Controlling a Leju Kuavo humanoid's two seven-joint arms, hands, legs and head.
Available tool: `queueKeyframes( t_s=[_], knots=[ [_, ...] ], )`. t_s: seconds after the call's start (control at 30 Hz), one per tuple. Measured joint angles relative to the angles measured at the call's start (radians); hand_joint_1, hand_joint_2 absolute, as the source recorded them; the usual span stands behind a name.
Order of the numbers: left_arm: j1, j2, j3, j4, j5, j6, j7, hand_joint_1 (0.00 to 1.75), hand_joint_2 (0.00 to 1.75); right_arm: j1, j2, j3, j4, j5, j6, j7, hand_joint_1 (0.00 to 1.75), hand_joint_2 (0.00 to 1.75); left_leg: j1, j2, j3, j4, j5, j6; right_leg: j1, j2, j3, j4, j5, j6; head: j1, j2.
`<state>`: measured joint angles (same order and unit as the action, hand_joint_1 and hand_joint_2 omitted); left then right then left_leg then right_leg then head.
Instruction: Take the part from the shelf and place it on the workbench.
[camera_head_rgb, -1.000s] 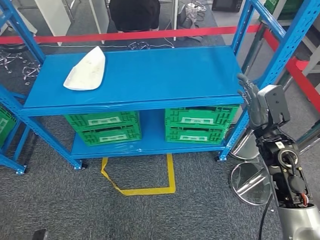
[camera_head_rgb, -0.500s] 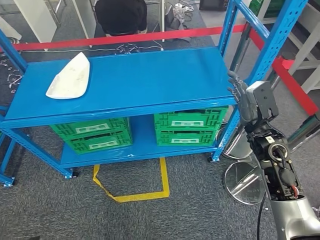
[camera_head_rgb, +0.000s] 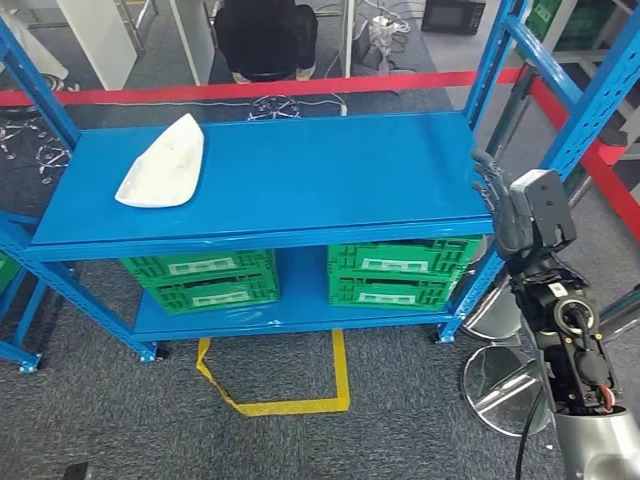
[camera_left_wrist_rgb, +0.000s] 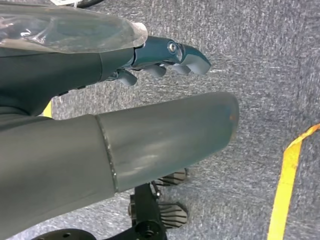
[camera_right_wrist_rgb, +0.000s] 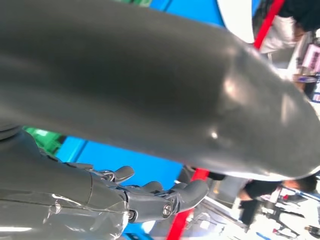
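Part (camera_head_rgb: 162, 164) on the blue shelf (camera_head_rgb: 302, 190), both hands empty.
White and flat, it lies at the far left of the top board, well apart from the right hand (camera_head_rgb: 498, 195). Under that board, two pairs of stacked green crates (camera_head_rgb: 202, 280) sit on the lower level, with a yellow floor marking (camera_head_rgb: 287, 375) on the carpet nearer. At the shelf's right post the right hand is raised, fingers loosely spread, grasping nothing. The left hand (camera_left_wrist_rgb: 166, 57) hangs over the carpet, fingers loose and released.
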<state>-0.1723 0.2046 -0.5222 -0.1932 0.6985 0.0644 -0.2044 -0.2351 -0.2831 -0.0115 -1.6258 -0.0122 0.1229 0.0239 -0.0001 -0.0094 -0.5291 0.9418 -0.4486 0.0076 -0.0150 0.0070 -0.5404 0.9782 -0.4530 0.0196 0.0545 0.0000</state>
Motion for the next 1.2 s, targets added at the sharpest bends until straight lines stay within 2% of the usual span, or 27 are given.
queueKeyframes(
  t_s=[0.07, 0.13, 0.17, 0.2, 0.27, 0.3, 0.33, 0.37, 0.4, 0.43, 0.47, 0.5, 0.6, 0.63, 0.67, 0.7, 0.77, 0.8, 0.83, 0.87, 0.93, 0.97, 1.0, 1.03, 1.13, 1.17, 1.2],
  knots=[
    [-0.002, 0.0, 0.0, 0.0, 0.0, 0.0, 0.0, 0.0, 0.0, 0.0, 0.0, 0.0, -0.002, 0.0, 0.001, 0.003, 0.0, 0.0, -0.001, 0.0, -0.001, 0.001, -0.002, -0.009, 0.002, 0.002, 0.008, -0.009, -0.007, -0.013, -0.004, 0.0],
    [-0.004, 0.001, 0.0, 0.0, 0.0, 0.0, 0.0, 0.0, 0.0, -0.003, 0.0, 0.0, -0.006, 0.0, 0.001, 0.004, 0.0, 0.0, 0.001, 0.001, -0.008, 0.025, -0.017, -0.02, -0.001, 0.002, 0.017, -0.017, -0.007, -0.024, -0.009, 0.0],
    [-0.006, 0.001, 0.0, 0.0, 0.0, 0.0, 0.0, 0.0, 0.0, -0.005, 0.0, 0.0, -0.008, 0.0, 0.002, 0.004, 0.0, 0.0, 0.002, 0.002, -0.028, 0.065, -0.037, -0.025, -0.004, 0.001, 0.022, -0.021, -0.008, -0.028, -0.014, 0.0],
    [-0.007, 0.0, 0.0, 0.0, 0.0, 0.0, 0.0, 0.0, 0.0, -0.007, 0.0, 0.0, -0.009, 0.0, 0.002, 0.003, 0.0, 0.0, 0.004, 0.003, -0.062, 0.127, -0.062, -0.029, -0.004, -0.001, 0.025, -0.023, -0.009, -0.033, -0.02, 0.0],
    [-0.006, 0.0, 0.0, 0.0, 0.0, -0.001, 0.0, 0.0, 0.0, -0.009, 0.0, 0.0, -0.01, 0.0, 0.003, 0.005, 0.0, 0.0, 0.007, 0.003, -0.152, 0.271, -0.105, -0.036, -0.003, -0.002, 0.028, -0.023, -0.014, -0.038, -0.03, 0.0],
    [-0.004, -0.001, 0.0, 0.0, 0.0, -0.001, 0.0, 0.0, 0.0, -0.009, 0.0, 0.001, -0.01, 0.0, 0.004, 0.006, 0.0, 0.0, 0.008, 0.003, -0.183, 0.308, -0.104, -0.037, -0.002, -0.002, 0.03, -0.023, -0.017, -0.04, -0.032, 0.0],
    [-0.003, -0.001, 0.0, 0.0, 0.0, -0.001, 0.0, 0.0, 0.0, -0.009, 0.0, 0.001, -0.01, -0.001, 0.004, 0.008, 0.0, 0.0, 0.008, 0.003, -0.192, 0.304, -0.082, -0.036, -0.002, -0.002, 0.034, -0.023, -0.021, -0.04, -0.033, 0.0],
    [-0.002, -0.001, 0.0, 0.0, 0.0, -0.001, 0.0, 0.0, 0.0, -0.009, 0.0, 0.001, -0.01, -0.001, 0.005, 0.009, 0.0, 0.0, 0.008, 0.003, -0.178, 0.256, -0.042, -0.033, -0.001, -0.001, 0.04, -0.023, -0.025, -0.039, -0.034, 0.0],
    [-0.002, -0.001, 0.0, 0.0, 0.0, -0.001, 0.0, 0.0, 0.0, -0.009, 0.0, 0.001, -0.01, -0.001, 0.005, 0.011, 0.0, 0.0, 0.008, 0.003, -0.147, 0.178, 0.005, -0.028, -0.001, 0.0, 0.046, -0.023, -0.03, -0.037, -0.035, 0.0],
    [-0.003, 0.0, 0.0, 0.0, 0.0, -0.001, 0.0, 0.0, 0.0, -0.01, 0.0, 0.001, -0.01, -0.002, 0.006, 0.011, 0.0, 0.0, 0.005, 0.003, -0.114, 0.104, 0.037, -0.023, 0.0, 0.0, 0.051, -0.024, -0.035, -0.034, -0.037, 0.0],
    [-0.004, 0.001, 0.0, 0.0, 0.0, -0.001, 0.0, 0.0, 0.0, -0.01, 0.0, 0.001, -0.011, -0.001, 0.006, 0.012, 0.0, 0.0, 0.003, 0.003, -0.089, 0.047, 0.056, -0.018, 0.001, 0.001, 0.054, -0.024, -0.04, -0.03, -0.038, 0.0],
    [-0.005, 0.002, 0.0, 0.0, 0.0, -0.001, 0.0, 0.0, 0.0, -0.01, 0.0, 0.001, -0.012, -0.001, 0.006, 0.013, 0.0, 0.0, 0.0, 0.003, -0.075, 0.016, 0.06, -0.014, 0.002, 0.002, 0.056, -0.025, -0.044, -0.026, -0.039, 0.0],
    [-0.005, 0.002, 0.0, 0.0, 0.0, -0.001, 0.0, 0.0, 0.0, -0.01, 0.0, 0.001, -0.014, -0.001, 0.005, 0.014, 0.0, 0.0, 0.0, 0.003, -0.065, 0.004, 0.048, -0.001, 0.002, 0.002, 0.06, -0.03, -0.053, -0.01, -0.038, 0.0],
    [-0.005, 0.002, 0.0, 0.0, 0.0, -0.001, 0.0, 0.0, 0.0, -0.011, -0.001, 0.001, -0.016, -0.001, 0.005, 0.015, 0.0, 0.0, 0.002, 0.003, -0.059, 0.0, 0.046, 0.005, 0.003, 0.001, 0.055, -0.014, -0.065, -0.006, -0.036, 0.0],
    [-0.006, 0.002, 0.0, 0.0, 0.0, -0.001, 0.0, 0.0, 0.0, -0.011, -0.001, 0.0, -0.017, -0.001, 0.004, 0.015, 0.0, 0.0, 0.005, 0.003, -0.052, -0.005, 0.044, 0.01, 0.003, 0.001, 0.038, 0.025, -0.085, -0.003, -0.031, 0.0],
    [-0.006, 0.001, 0.0, 0.0, 0.0, -0.001, 0.0, 0.0, 0.0, -0.011, -0.001, 0.0, -0.017, -0.002, 0.004, 0.016, 0.0, 0.0, 0.006, 0.004, -0.045, -0.007, 0.041, 0.015, 0.002, 0.0, 0.008, 0.086, -0.112, 0.0, -0.026, 0.0],
    [-0.006, 0.0, 0.0, 0.0, 0.0, -0.002, 0.0, 0.0, 0.0, -0.006, -0.001, 0.0, -0.017, -0.003, 0.004, 0.018, 0.0, 0.0, 0.006, 0.003, -0.035, -0.007, 0.032, 0.022, 0.003, 0.0, -0.072, 0.233, -0.164, 0.004, -0.018, 0.0],
    [-0.005, 0.0, 0.0, 0.0, 0.0, -0.002, 0.0, 0.0, 0.0, -0.003, -0.001, 0.0, -0.017, -0.004, 0.004, 0.019, 0.0, 0.0, 0.006, 0.003, -0.029, -0.007, 0.028, 0.022, 0.002, 0.0, -0.102, 0.278, -0.168, 0.006, -0.015, 0.0],
    [-0.004, -0.001, 0.0, 0.0, 0.0, -0.002, 0.0, 0.0, 0.0, -0.001, -0.001, 0.0, -0.017, -0.004, 0.004, 0.02, 0.0, 0.0, 0.006, 0.003, -0.022, -0.007, 0.022, 0.022, 0.002, 0.0, -0.116, 0.284, -0.15, 0.007, -0.011, 0.0],
    [-0.004, -0.001, 0.0, 0.0, 0.0, -0.002, 0.0, 0.0, 0.0, -0.001, -0.001, 0.0, -0.017, -0.004, 0.004, 0.02, 0.0, 0.0, 0.006, 0.002, -0.013, -0.007, 0.016, 0.02, 0.0, -0.001, -0.109, 0.248, -0.113, 0.007, -0.007, 0.0],
    [-0.004, -0.002, 0.0, 0.0, 0.0, -0.002, 0.0, 0.0, 0.0, -0.002, -0.001, 0.0, -0.017, -0.004, 0.004, 0.02, 0.0, 0.0, 0.005, 0.001, 0.006, -0.006, 0.003, 0.014, -0.001, -0.001, -0.06, 0.11, -0.022, 0.004, 0.001, 0.0],
    [-0.005, -0.003, 0.0, 0.0, -0.001, -0.002, 0.0, 0.0, 0.0, -0.002, -0.001, 0.0, -0.017, -0.004, 0.004, 0.021, 0.0, 0.0, 0.003, 0.0, 0.011, -0.003, -0.004, 0.009, -0.001, -0.001, -0.033, 0.047, 0.002, 0.001, 0.004, 0.0],
    [-0.006, -0.003, 0.0, 0.0, -0.002, -0.002, 0.0, 0.0, 0.0, -0.002, -0.001, 0.0, -0.017, -0.004, 0.004, 0.021, 0.0, 0.0, 0.001, -0.001, 0.012, -0.002, -0.007, 0.004, 0.0, 0.0, -0.016, 0.009, 0.012, -0.003, 0.005, 0.0],
    [-0.008, -0.003, 0.0, 0.0, -0.003, -0.002, 0.0, 0.0, 0.0, -0.002, -0.001, 0.0, -0.018, -0.004, 0.005, 0.022, 0.0, 0.0, 0.0, -0.001, 0.01, -0.001, -0.009, -0.001, 0.002, 0.001, -0.009, -0.005, 0.008, -0.007, 0.003, 0.0],
    [-0.01, -0.002, 0.0, 0.0, -0.004, -0.003, 0.001, 0.0, 0.0, -0.002, -0.001, 0.0, -0.021, -0.006, 0.02, 0.021, 0.0, 0.0, 0.002, 0.001, 0.004, 0.012, -0.02, -0.017, 0.0, 0.004, -0.001, -0.017, 0.006, -0.023, -0.004, 0.0],
    [-0.012, -0.002, 0.0, 0.0, -0.005, -0.004, 0.001, 0.0, 0.0, -0.003, -0.001, 0.0, -0.023, -0.006, 0.026, 0.021, 0.0, 0.0, 0.004, 0.002, -0.01, 0.043, -0.036, -0.023, -0.002, 0.003, 0.004, -0.021, 0.005, -0.028, -0.009, 0.0],
    [-0.013, -0.002, 0.0, 0.0, -0.005, -0.004, 0.001, 0.0, 0.0, -0.004, -0.001, 0.001, -0.025, -0.008, 0.031, 0.021, 0.0, 0.0, 0.005, 0.002, -0.038, 0.097, -0.059, -0.029, -0.003, 0.002, 0.008, -0.023, 0.004, -0.032, -0.014, 0.0]
  ],
)
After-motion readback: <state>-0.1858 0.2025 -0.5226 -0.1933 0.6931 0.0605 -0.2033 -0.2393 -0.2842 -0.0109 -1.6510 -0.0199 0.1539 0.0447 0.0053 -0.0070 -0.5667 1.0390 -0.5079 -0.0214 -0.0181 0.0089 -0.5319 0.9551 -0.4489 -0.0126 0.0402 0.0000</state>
